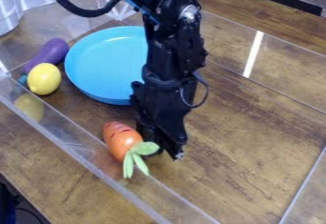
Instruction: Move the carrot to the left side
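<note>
The carrot (pixel 122 142), a stubby orange toy with dark grooves and a light green leafy top (pixel 140 162), lies on the wooden table in front of the blue plate (pixel 102 64). My gripper (pixel 166 150) points straight down just right of the carrot's body, at the point where the leaves join it. Its dark fingers are together at the base of the leafy top. The fingertips are partly hidden behind the greenery.
A yellow lemon-like ball (pixel 45 78) and a purple eggplant (pixel 51 51) lie at the left, beside the plate. A clear plastic wall (pixel 76 142) runs along the near left edge of the table. Bare wood lies to the right of the arm.
</note>
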{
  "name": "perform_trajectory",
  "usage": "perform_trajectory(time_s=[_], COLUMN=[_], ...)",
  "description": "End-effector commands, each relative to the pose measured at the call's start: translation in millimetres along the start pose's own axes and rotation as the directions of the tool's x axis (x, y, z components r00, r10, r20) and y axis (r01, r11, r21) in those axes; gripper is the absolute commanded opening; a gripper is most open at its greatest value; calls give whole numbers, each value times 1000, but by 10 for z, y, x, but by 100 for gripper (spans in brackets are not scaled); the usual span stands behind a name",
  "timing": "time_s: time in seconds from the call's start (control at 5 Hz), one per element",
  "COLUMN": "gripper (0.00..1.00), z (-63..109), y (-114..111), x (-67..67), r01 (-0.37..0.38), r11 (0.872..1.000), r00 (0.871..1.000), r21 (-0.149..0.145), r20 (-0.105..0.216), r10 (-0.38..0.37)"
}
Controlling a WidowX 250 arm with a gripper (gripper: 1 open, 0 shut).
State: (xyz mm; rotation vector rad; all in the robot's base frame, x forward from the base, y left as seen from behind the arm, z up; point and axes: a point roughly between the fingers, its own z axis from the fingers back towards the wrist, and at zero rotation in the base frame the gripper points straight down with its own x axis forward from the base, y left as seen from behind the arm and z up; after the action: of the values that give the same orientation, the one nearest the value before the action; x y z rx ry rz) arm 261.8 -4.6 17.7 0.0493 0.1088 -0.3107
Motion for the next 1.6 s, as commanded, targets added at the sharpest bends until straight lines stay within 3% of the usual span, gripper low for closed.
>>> perform_trajectory(time_s=[0.0, 0.2, 1.4], gripper=[0, 0, 0], z=[127, 133, 177], y=[69, 65, 78], x=[18, 19, 5], r01=[-14, -6, 51], r11=[1000, 1000, 999], r00=[999, 999, 999], r21=[5, 1, 14], r20=[44, 49, -5], r10=[14, 6, -51])
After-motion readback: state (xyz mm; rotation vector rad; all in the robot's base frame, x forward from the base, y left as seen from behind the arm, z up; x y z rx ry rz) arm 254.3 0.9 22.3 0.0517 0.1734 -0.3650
